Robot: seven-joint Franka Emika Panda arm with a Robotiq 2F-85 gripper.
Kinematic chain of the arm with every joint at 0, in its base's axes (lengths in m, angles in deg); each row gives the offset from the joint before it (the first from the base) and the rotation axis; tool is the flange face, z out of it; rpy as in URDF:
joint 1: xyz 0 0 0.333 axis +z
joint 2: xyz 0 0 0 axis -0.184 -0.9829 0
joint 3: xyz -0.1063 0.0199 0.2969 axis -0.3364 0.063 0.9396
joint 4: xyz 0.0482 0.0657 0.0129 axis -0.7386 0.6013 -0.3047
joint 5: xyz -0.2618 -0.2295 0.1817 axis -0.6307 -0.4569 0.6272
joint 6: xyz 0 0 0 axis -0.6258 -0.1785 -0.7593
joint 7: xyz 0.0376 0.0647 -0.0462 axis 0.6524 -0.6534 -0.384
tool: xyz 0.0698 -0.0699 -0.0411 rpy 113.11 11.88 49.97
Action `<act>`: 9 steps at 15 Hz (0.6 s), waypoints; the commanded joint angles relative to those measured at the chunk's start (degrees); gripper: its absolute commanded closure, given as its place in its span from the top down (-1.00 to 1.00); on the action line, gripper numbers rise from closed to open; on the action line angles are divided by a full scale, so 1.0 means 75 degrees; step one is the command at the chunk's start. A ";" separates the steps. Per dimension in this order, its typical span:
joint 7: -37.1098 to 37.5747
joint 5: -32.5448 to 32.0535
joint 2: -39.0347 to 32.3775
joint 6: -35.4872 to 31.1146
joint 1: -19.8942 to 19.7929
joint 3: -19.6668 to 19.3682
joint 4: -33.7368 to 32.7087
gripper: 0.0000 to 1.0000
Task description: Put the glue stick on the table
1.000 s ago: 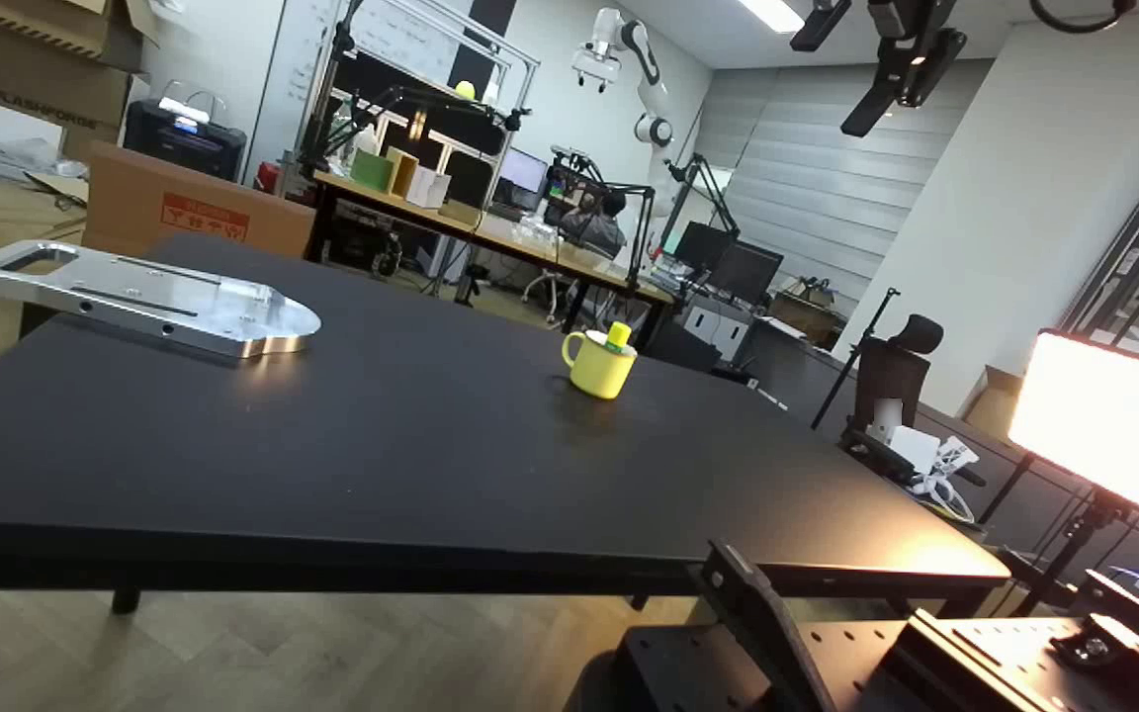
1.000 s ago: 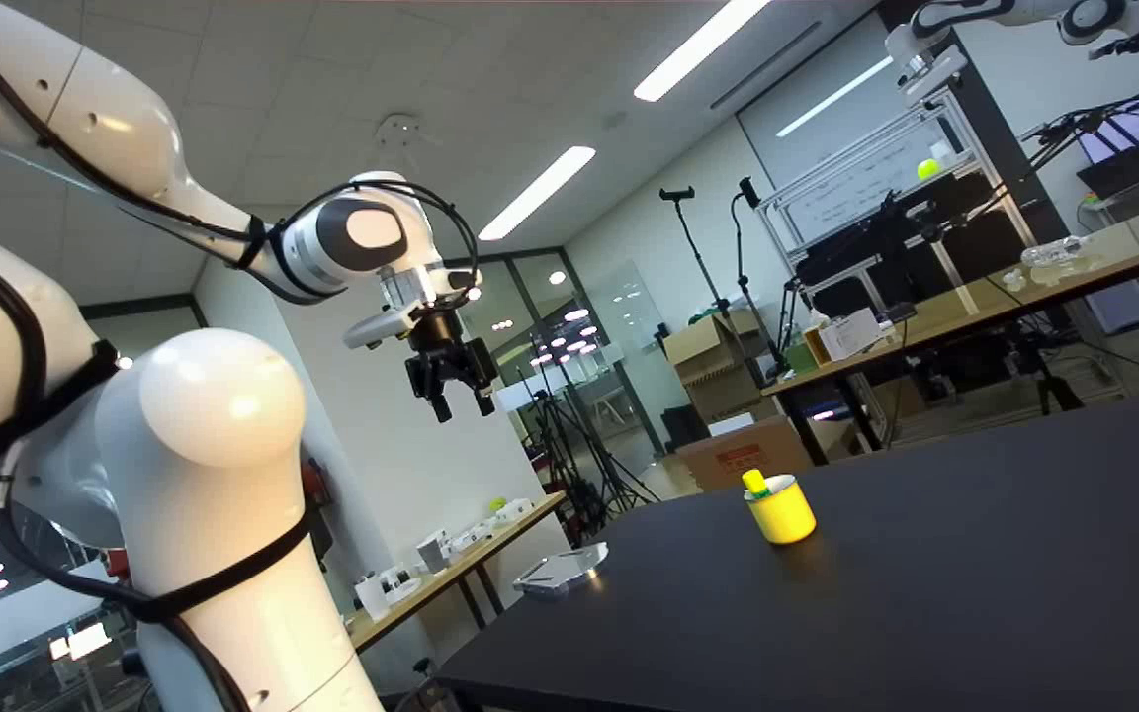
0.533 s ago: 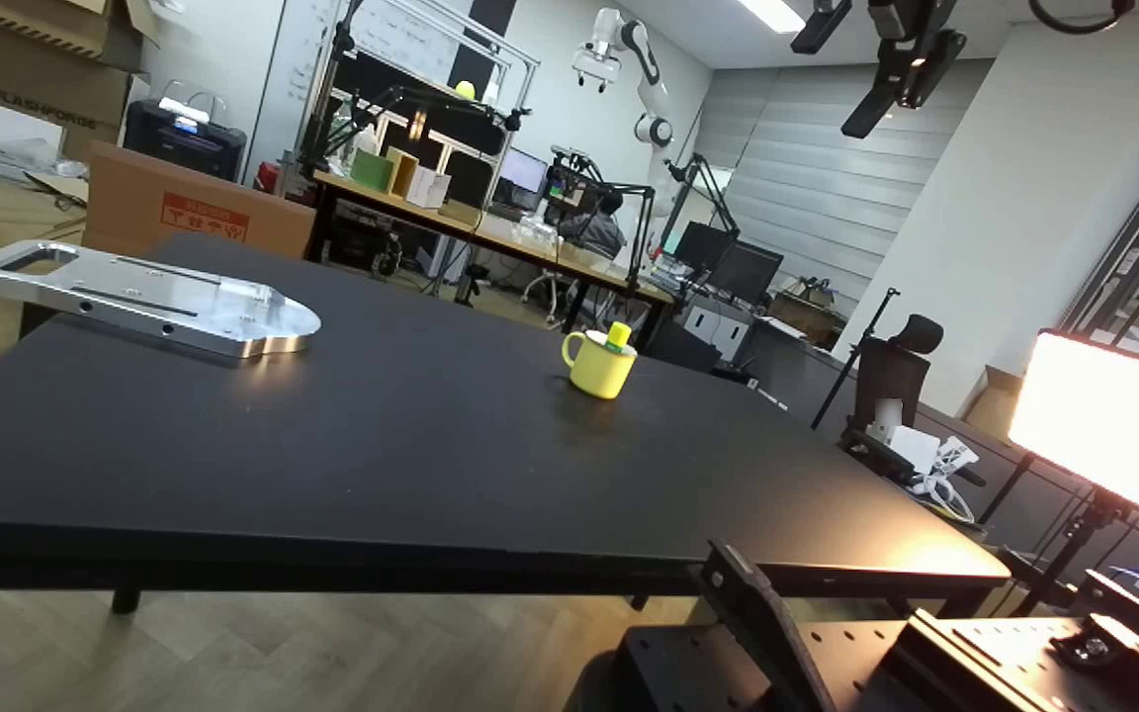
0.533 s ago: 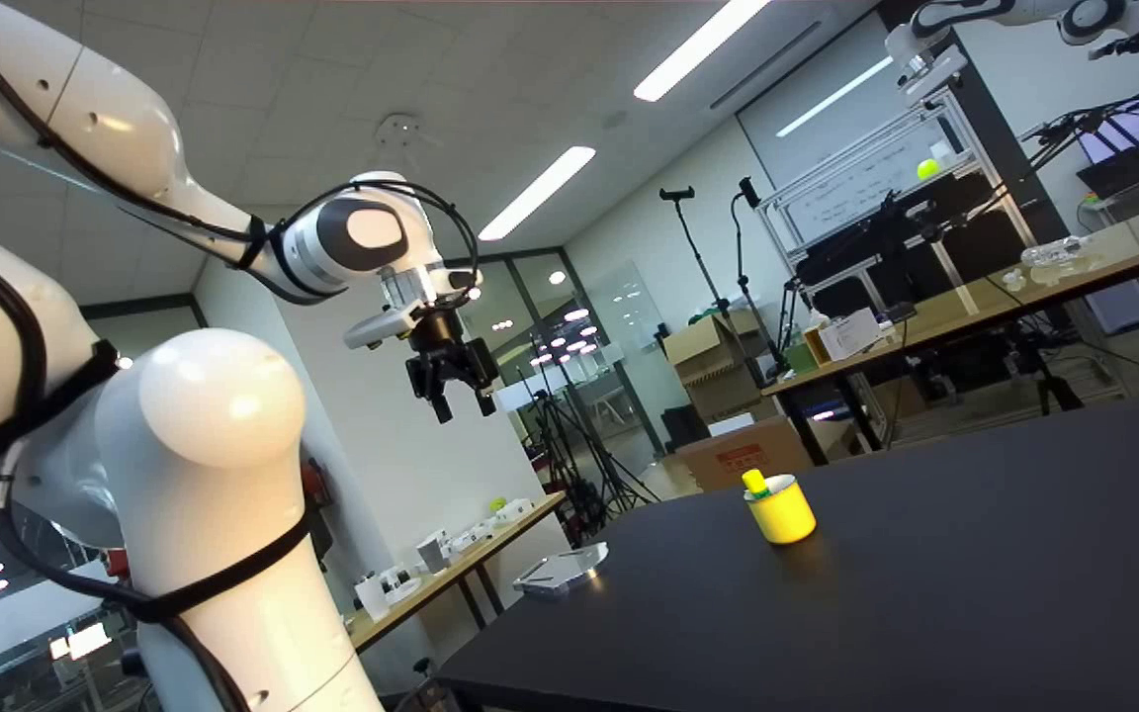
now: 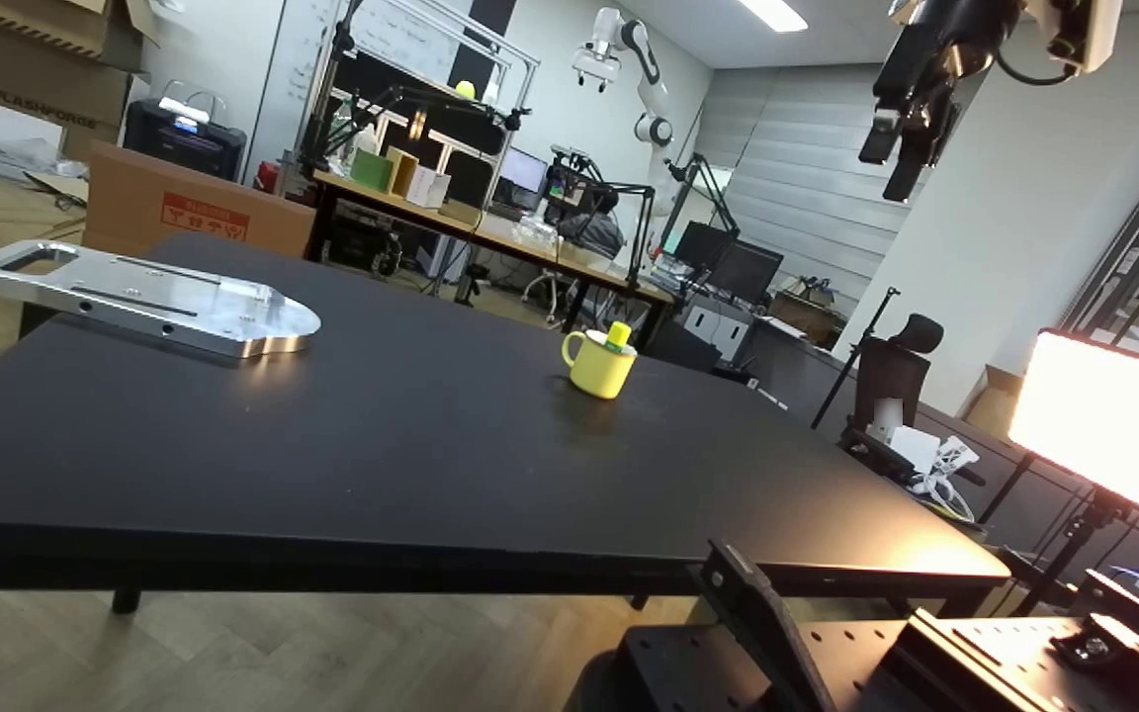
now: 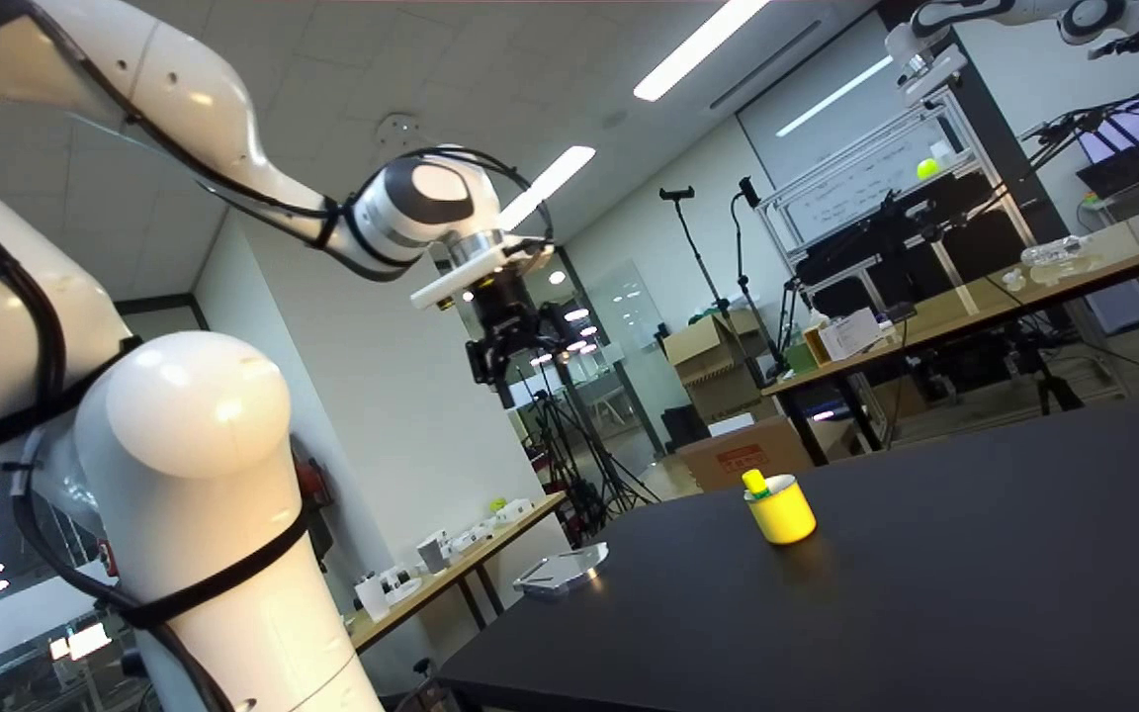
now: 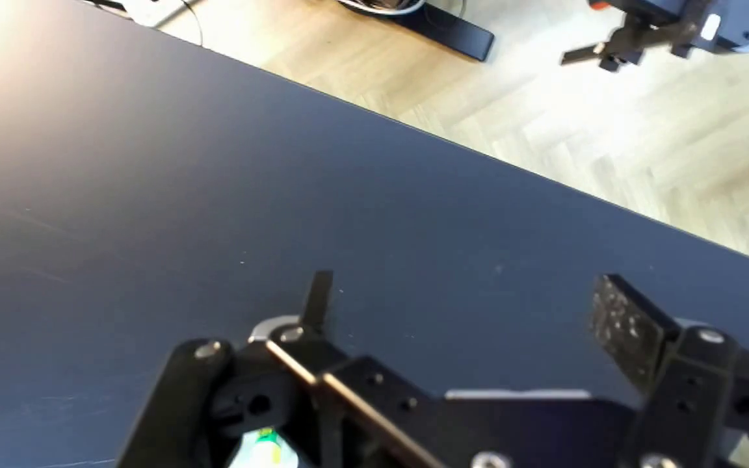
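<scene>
A yellow glue stick with a green band (image 5: pixel 618 336) stands tilted in a yellow mug (image 5: pixel 598 371) on the black table (image 5: pixel 411 445). In an exterior view the glue stick (image 6: pixel 755 483) leans at the rim of the mug (image 6: pixel 785 514). In the wrist view the glue stick (image 7: pixel 268 445) shows only partly at the bottom, behind the gripper's left linkage. My gripper (image 7: pixel 465 286) is open and empty, its fingers wide apart over the bare table. In both exterior views the gripper (image 5: pixel 892 170), (image 6: pixel 534 376) hangs high above the table, well apart from the mug.
A silver metal plate (image 5: pixel 144 297) with a handle hole lies at one end of the table, and it also shows in an exterior view (image 6: pixel 562 571). A black perforated mount (image 5: pixel 767 653) stands by the table's edge. A bright light panel (image 5: pixel 1113 425) stands beyond it.
The arm has moved and the gripper has turned. It sits lower in an exterior view and further right, towards the mug, in an exterior view. The mug and glue stick have not moved.
</scene>
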 commanded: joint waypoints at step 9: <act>-0.1847 -0.2411 -0.1810 -0.0595 -0.0507 -0.0165 -0.1901 1.00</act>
